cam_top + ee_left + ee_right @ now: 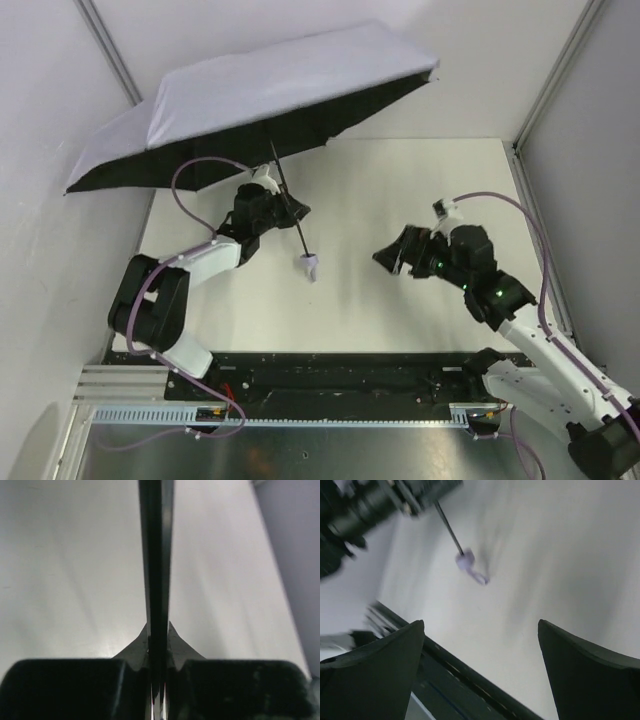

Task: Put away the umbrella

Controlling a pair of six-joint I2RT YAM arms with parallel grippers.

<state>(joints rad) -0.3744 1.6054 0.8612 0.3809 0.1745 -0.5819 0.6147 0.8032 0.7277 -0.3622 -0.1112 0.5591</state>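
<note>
The umbrella (260, 95) is open, its pale lavender-grey canopy spread over the far left of the table with the black underside showing. Its thin black shaft (287, 205) slants down to a small pale handle (310, 267) with a loop strap. My left gripper (283, 206) is shut on the shaft, which runs up between the fingers in the left wrist view (156, 555). My right gripper (388, 255) is open and empty, right of the handle and apart from it. The right wrist view shows the handle (467, 562) and shaft ahead of its fingers (385, 670).
The white table (400, 200) has a black rail (340, 370) along its near edge. White walls stand left, right and behind; the canopy reaches the left wall. Lavender cables (185, 200) loop from both arms.
</note>
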